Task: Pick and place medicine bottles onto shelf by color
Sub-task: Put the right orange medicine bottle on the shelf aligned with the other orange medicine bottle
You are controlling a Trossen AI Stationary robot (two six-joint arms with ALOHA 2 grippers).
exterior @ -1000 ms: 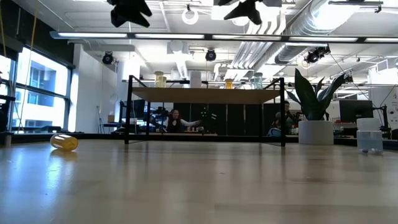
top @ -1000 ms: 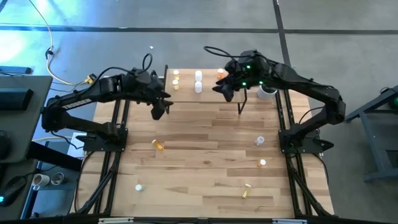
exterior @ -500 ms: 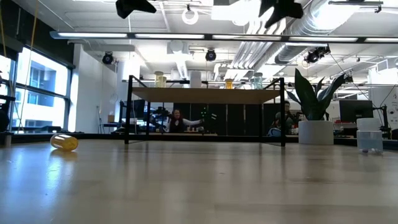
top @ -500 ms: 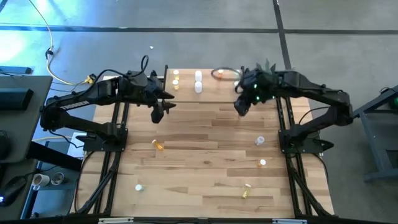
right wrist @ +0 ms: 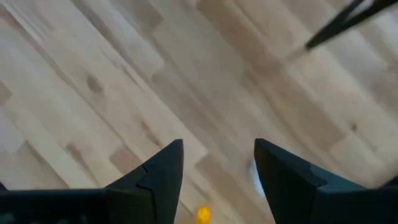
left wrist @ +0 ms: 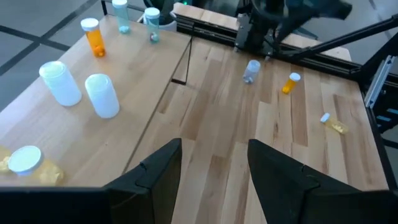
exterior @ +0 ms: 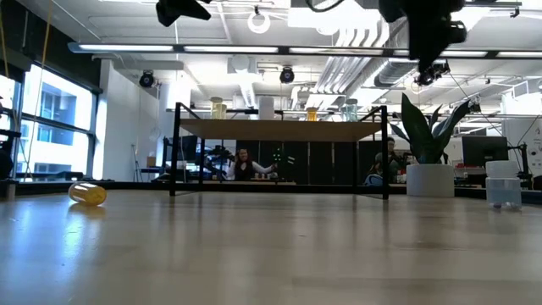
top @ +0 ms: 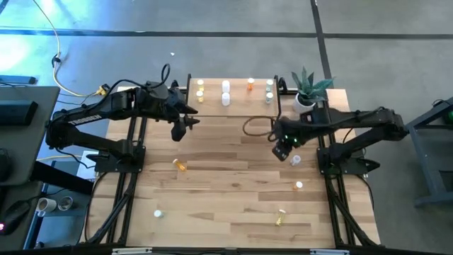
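The shelf [top: 233,106] stands at the far middle of the table and carries yellow [top: 200,89], white [top: 226,93], orange [top: 250,85] and pale green [top: 270,88] medicine bottles. Loose bottles lie on the table: a yellow one [top: 180,164], a clear one [top: 295,160], an orange one [top: 299,185] and a yellow one [top: 280,218]. My left gripper [top: 182,128] hangs open in front of the shelf's left end, with nothing between its fingers [left wrist: 214,168]. My right gripper [top: 283,149] is open, points down and hovers just beside the clear bottle [right wrist: 256,177].
A potted green plant [top: 308,88] stands at the far right beside the shelf. A small pale bottle [top: 158,212] lies near the front left. The middle of the table between the loose bottles is bare wood [top: 233,177].
My right gripper has left the shelf's right end, gone toward the table's near edge and right, come down, and tipped to point more steeply down over the clear bottle. The bottles have not moved.
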